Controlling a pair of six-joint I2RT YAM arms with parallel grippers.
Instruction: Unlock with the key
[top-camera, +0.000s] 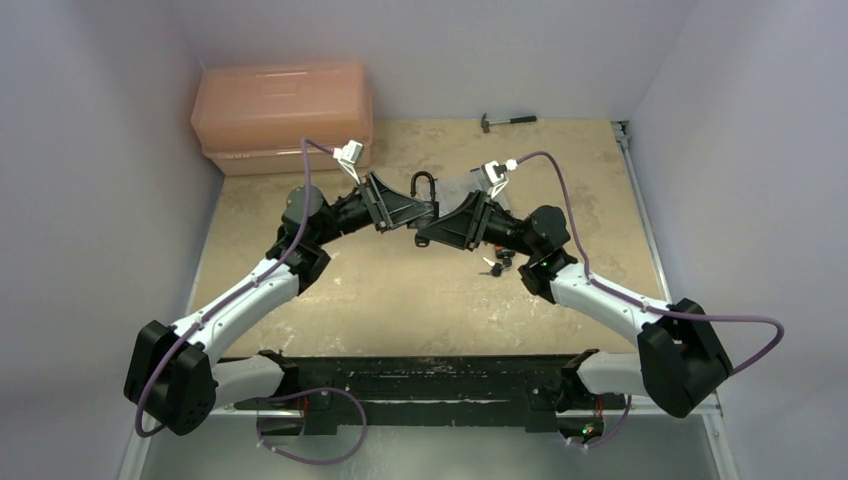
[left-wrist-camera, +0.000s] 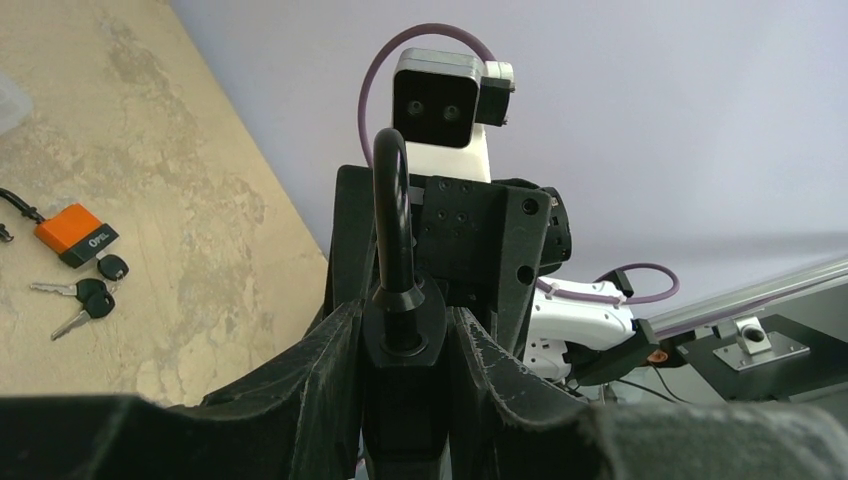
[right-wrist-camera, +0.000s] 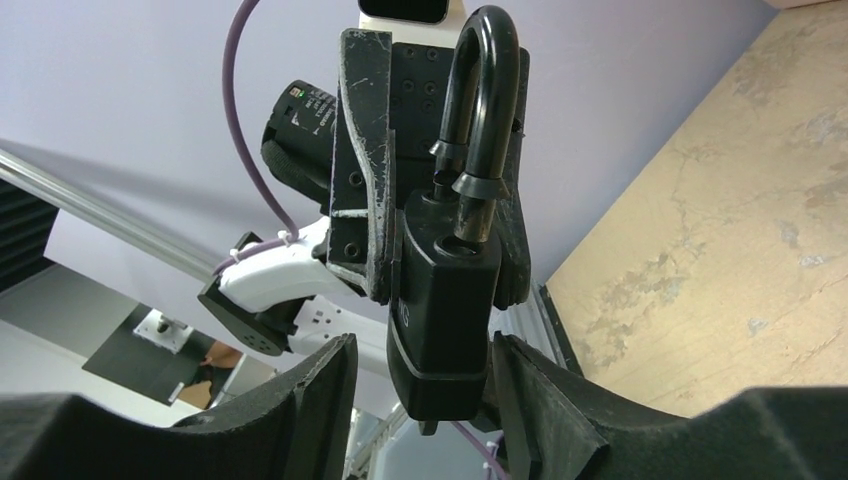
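Observation:
My left gripper (top-camera: 418, 212) (left-wrist-camera: 405, 318) is shut on the body of a black padlock (left-wrist-camera: 403, 350) and holds it in the air above the table's middle, shackle (top-camera: 423, 185) toward the back. My right gripper (top-camera: 428, 236) (right-wrist-camera: 425, 348) is open, with its jaws on either side of the padlock's (right-wrist-camera: 445, 300) lower end and a gap on the left side. A small dark stub (right-wrist-camera: 427, 427) sticks out under the padlock's bottom. I cannot tell whether it is the key. No single loose key shows elsewhere.
An orange padlock (left-wrist-camera: 75, 235) with black-headed keys (left-wrist-camera: 92, 295) lies on the table under the right arm; the keys also show in the top view (top-camera: 497, 263). An orange plastic case (top-camera: 283, 115) stands at the back left. A small hammer (top-camera: 508, 121) lies at the back edge.

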